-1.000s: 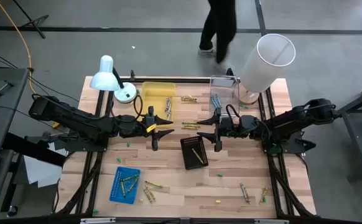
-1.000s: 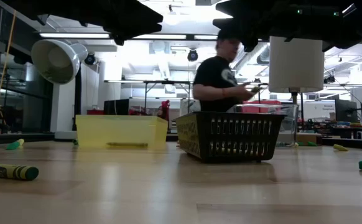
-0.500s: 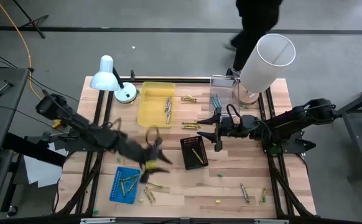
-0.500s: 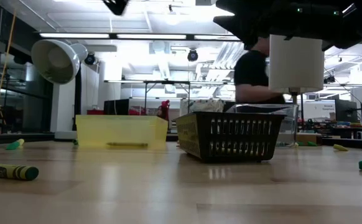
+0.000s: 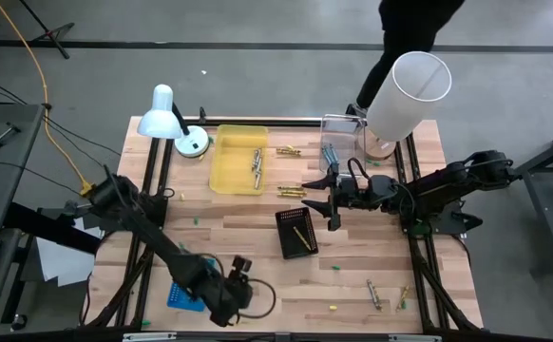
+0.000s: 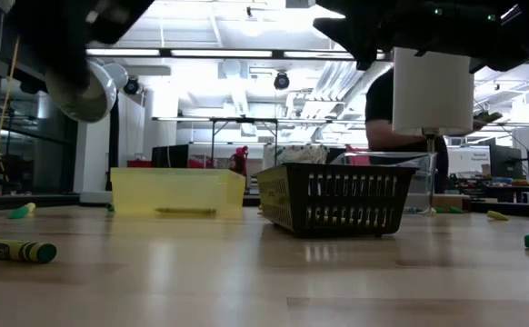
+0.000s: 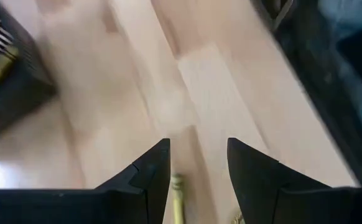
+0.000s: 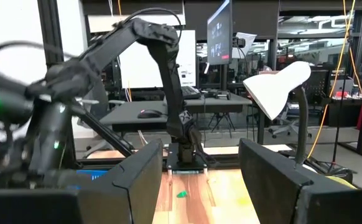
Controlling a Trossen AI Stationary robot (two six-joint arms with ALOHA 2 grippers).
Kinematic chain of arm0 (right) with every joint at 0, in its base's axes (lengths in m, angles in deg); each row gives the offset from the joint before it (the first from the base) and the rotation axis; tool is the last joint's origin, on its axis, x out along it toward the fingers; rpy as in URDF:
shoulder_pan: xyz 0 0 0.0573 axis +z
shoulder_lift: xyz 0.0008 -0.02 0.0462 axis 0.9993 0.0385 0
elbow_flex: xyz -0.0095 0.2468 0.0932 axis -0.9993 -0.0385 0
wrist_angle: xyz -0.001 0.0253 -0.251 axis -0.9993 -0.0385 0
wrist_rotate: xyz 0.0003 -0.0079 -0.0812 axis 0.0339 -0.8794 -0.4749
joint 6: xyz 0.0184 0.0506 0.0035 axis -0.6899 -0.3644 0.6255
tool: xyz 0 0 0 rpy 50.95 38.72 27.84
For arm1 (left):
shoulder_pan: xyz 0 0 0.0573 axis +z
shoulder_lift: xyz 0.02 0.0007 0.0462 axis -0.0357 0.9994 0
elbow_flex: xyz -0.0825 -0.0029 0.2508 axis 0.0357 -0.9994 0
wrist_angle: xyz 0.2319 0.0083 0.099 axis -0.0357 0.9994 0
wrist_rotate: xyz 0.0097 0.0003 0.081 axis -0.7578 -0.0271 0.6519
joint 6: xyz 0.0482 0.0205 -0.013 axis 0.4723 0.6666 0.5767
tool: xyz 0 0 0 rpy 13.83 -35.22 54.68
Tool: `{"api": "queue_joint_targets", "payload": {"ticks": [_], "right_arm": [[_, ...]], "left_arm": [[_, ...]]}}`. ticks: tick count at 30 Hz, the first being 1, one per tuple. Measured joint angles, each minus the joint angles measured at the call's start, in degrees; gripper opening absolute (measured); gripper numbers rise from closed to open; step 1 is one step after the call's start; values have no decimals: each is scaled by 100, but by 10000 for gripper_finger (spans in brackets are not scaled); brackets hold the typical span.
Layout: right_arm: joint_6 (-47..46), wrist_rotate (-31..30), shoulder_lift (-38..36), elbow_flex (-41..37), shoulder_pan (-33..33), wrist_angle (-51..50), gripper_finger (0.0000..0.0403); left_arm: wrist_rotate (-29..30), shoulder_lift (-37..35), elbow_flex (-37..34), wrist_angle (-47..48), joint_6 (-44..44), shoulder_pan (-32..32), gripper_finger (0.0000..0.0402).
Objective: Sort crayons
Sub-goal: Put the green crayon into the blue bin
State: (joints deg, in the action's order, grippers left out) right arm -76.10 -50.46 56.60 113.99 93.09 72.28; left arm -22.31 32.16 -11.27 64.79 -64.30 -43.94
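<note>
From above, the left gripper (image 5: 231,288) is down at the near edge of the table beside the flat blue plastic tray (image 5: 178,291). The thin yellow, green and greyish wax crayons (image 5: 376,294) lie scattered over the pale wooden table (image 5: 257,249), a few in the yellow plastic bin (image 5: 221,172) and one in the small black mesh basket (image 5: 289,245). The right gripper (image 5: 331,201) hangs mid-table, fingers spread, holding nothing.

At table height, a paper-wrapped green crayon (image 6: 10,251) lies flat near the edge.

Past the left wrist, the fingers stand apart and empty over a yellowish crayon (image 7: 176,196).

Past the right wrist, open jaws and room only.

I'd guess these are light, stiff, brittle and prone to roll, so pinch gently across the middle.
</note>
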Motion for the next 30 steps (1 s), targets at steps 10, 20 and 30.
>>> {"api": "queue_joint_targets", "payload": {"ticks": [10, 20, 30], "right_arm": [[105, 0, 0, 0, -4, 28, 204], [91, 0, 0, -1, -4, -20, 204], [90, 0, 0, -1, -4, -43, 204]], "left_arm": [[63, 425, -37, 641, -732, 149, 145], [-559, 422, -70, 639, -901, 387, 145], [-591, 468, -70, 700, -892, 400, 145]]}}
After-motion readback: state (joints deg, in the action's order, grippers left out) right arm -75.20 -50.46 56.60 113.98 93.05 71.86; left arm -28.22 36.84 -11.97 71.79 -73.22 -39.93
